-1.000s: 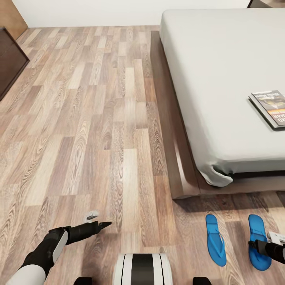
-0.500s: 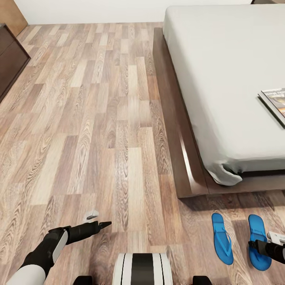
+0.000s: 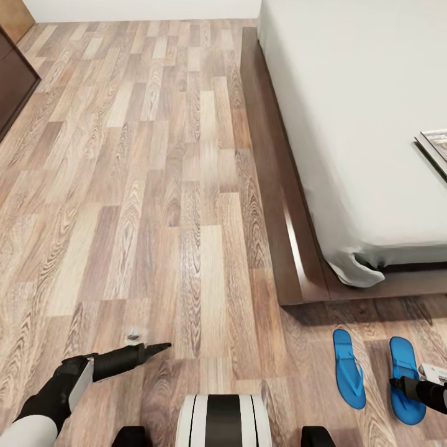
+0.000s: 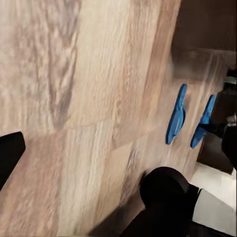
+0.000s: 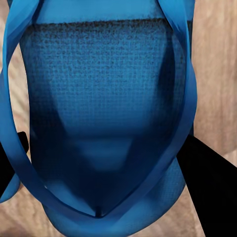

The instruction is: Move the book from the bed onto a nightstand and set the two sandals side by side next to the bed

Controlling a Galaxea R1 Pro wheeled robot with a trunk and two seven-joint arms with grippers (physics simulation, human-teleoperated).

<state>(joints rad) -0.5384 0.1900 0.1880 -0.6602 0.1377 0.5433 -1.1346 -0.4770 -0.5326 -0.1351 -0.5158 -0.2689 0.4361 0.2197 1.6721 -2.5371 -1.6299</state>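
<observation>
The inner sandal lies on the floor [image 3: 155, 186] at the bed [image 3: 347, 112] foot corner. Right gripper [image 3: 397, 385] holding the outer one; left gripper [image 3: 162, 346] state unclear. Book [image 3: 436, 144] at mattress edge
</observation>
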